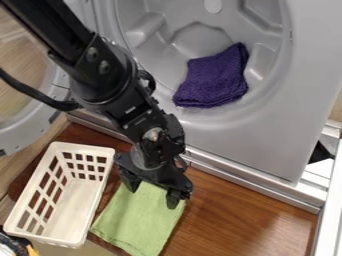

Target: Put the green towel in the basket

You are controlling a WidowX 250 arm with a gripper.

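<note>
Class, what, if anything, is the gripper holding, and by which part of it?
Nothing is held: the gripper is open, its fingers spread at one end of the green towel.

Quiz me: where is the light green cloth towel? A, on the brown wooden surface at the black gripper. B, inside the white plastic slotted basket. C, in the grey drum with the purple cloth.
A: the green towel lies on the brown wooden surface beside the white basket, its upper end at the black gripper.

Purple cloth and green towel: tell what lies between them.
In the camera view: the grey machine front, its metal ledge and part of the black gripper.
</note>
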